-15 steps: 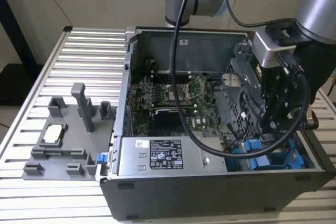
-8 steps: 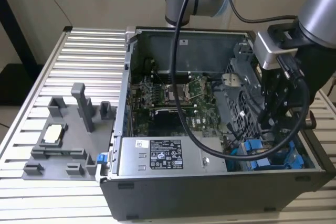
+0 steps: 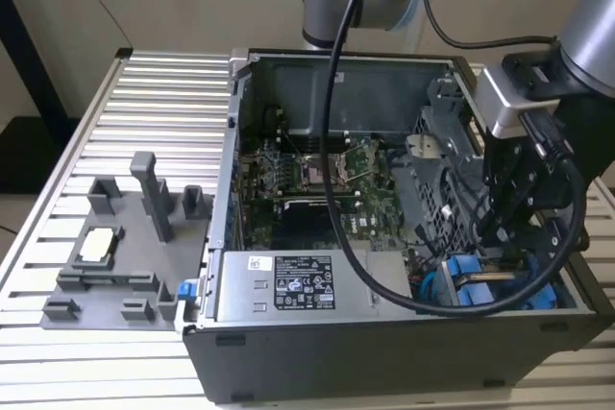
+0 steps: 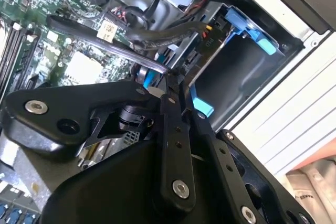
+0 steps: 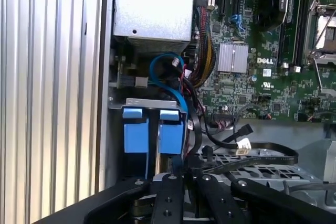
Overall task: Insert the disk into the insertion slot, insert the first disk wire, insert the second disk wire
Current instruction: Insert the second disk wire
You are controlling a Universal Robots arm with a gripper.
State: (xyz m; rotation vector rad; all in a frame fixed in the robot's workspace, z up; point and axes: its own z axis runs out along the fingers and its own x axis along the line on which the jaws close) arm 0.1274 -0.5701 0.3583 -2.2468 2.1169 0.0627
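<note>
The exterior view is evenly and softly lit, with pale ribbed table (image 3: 106,122) slats bright and the case (image 3: 384,352) interior darker; focus is fair, slightly soft throughout. In the second wrist view the black linkage (image 4: 173,145) in the lower half is close and fairly sharp, with glare on the white slats at right. The first wrist view is sharp on the motherboard (image 5: 262,77), its left slats washed out.

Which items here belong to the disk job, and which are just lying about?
Job items: disk in its blue carrier, gripper over it, black wires.

Lying about: grey power-supply box, motherboard, grey fixture block on the table.
</note>
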